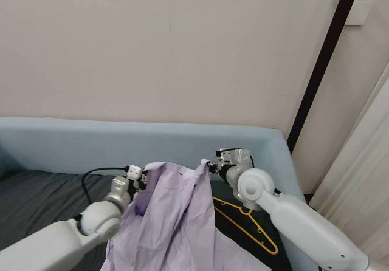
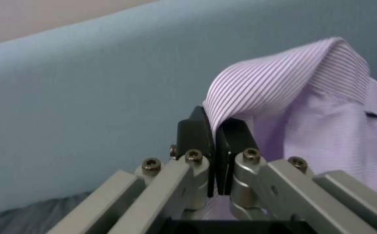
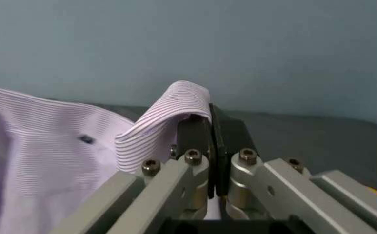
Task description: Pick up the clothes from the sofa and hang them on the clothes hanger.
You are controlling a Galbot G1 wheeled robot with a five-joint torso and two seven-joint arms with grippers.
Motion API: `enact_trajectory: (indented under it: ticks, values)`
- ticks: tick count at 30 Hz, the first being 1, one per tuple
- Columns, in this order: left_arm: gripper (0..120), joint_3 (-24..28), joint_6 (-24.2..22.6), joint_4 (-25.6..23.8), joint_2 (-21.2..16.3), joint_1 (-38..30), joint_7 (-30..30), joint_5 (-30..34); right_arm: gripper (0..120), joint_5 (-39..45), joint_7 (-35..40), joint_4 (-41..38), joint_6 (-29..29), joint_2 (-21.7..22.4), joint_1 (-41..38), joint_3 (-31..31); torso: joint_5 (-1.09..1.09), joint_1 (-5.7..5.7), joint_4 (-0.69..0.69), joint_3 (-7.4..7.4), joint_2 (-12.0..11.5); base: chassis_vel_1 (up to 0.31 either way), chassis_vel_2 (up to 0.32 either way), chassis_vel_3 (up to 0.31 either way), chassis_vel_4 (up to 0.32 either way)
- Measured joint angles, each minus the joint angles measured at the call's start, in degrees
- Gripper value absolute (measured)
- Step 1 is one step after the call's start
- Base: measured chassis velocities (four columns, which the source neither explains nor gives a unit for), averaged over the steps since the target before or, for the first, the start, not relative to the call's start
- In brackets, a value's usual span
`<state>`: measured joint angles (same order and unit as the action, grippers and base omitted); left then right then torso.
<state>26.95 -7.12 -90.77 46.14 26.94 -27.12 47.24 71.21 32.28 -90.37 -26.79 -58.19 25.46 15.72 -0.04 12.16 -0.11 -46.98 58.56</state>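
Both arms are engaged. The left claw [image 2: 213,131] has its jaws together, clamped on a narrow fold of the lilac pin-striped cotton shirt [image 1: 176,222] at what looks like one end of the collar. The right claw [image 3: 211,126] is pinched the same way on the opposite collar fold. The top edge of the shirt spans between the two claws, and the body hangs below them in loose folds. Its lower part is bunched on the dark grey sofa seat [image 1: 36,192]. The pale blue padded sofa backrest [image 1: 73,146] stands just beyond both claws. A thin yellow clothes hanger [image 1: 248,215] lies flat on the seat below the right claw and slightly to its outer side, with the shirt hem near it; I cannot tell if they touch. Handling judgement: the fabric is light, limp and thin, with no stiffness outside the collar band, so it will sag and swing between the grips. The smooth weave may creep out of narrow pads under tension. The doubled collar and shoulder seam are the best hold, as taken now. Pulling the claws too far apart risks a slip. The shirt is not yet hung.
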Motion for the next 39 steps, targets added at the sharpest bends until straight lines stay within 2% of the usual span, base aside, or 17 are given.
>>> enact_trajectory:
  ticks: [2, 6, 10, 13, 15, 19, 29, 34, 37, 39]
  values:
    - [0, 0.83, 0.30, 3.64, 3.17, -2.25, -0.88, -1.02, 0, -1.69, -1.03, 1.77, 0.18, 1.09, 1.31, -1.60, 0.04, 0.00, -0.02, 0.01, 0.00, 0.000, 0.000, 0.000, 0.000]
    - [0, 0.52, -0.04, 5.17, 4.89, -2.96, -1.83, -1.25, 0, -4.02, -3.14, 1.86, 0.58, 2.57, 2.42, -2.52, 0.01, -0.01, -0.02, 0.02, 0.01, 0.000, 0.000, 0.000, 0.000]
    - [0, -0.52, -0.19, 5.08, 4.91, -1.29, -2.06, -1.60, 0, -4.69, -3.39, 2.24, 1.03, 1.66, 2.43, -2.80, 0.00, -0.02, 0.02, 0.02, 0.01, 0.000, 0.000, 0.000, 0.000]
    - [0, -1.96, -0.03, 4.97, 4.14, 2.43, -2.06, -4.04, 0, -7.78, -5.04, 6.25, 2.19, -1.89, 1.48, -1.61, -0.02, -0.02, 0.11, 0.02, 0.01, 0.000, 0.000, 0.000, 0.000]
    - [0, -2.11, 0.02, 5.44, 4.18, 2.95, -1.99, -4.67, 0, -8.76, -5.53, 7.52, 2.69, -2.70, 1.47, -1.30, -0.02, -0.02, 0.11, 0.02, 0.01, 0.000, 0.000, 0.000, 0.000]
    - [0, -2.70, 0.32, 8.66, 4.83, 3.81, -1.52, -6.98, 0, -12.47, -7.76, 14.60, 5.51, -7.12, 1.55, -0.55, -0.02, -0.02, 0.02, 0.02, 0.01, 0.000, 0.000, 0.000, 0.000]
    - [0, -2.89, -2.02, 8.95, 3.23, 4.29, -1.51, -7.90, 0, -15.24, -11.03, 22.92, 9.45, -11.52, 1.42, -0.61, -0.02, -0.02, 0.04, 0.02, 0.01, 0.000, 0.000, 0.000, 0.000]
    - [0, -2.74, -2.19, 9.58, 3.62, 4.64, -1.38, -7.89, 0, -16.70, -11.72, 24.91, 10.36, -12.81, 1.85, -0.80, -0.01, -0.02, 0.05, 0.02, 0.01, 0.000, 0.000, 0.000, 0.000]
    - [0, -2.50, -2.20, 10.44, 4.59, 4.71, -1.34, -7.86, 7, -17.31, -11.62, 24.44, 10.24, -12.25, 2.64, -0.54, -0.02, -0.02, 0.04, 0.02, 0.01, 0.000, 0.000, 0.000, 0.000]
    - [0, -2.30, -2.18, 10.99, 5.40, 4.74, -1.30, -7.95, 16, -18.05, -11.60, 22.89, 9.67, -11.03, 3.45, -0.05, -0.01, -0.02, 0.02, 0.02, 0.01, 0.000, 0.000, 0.000, 0.000]
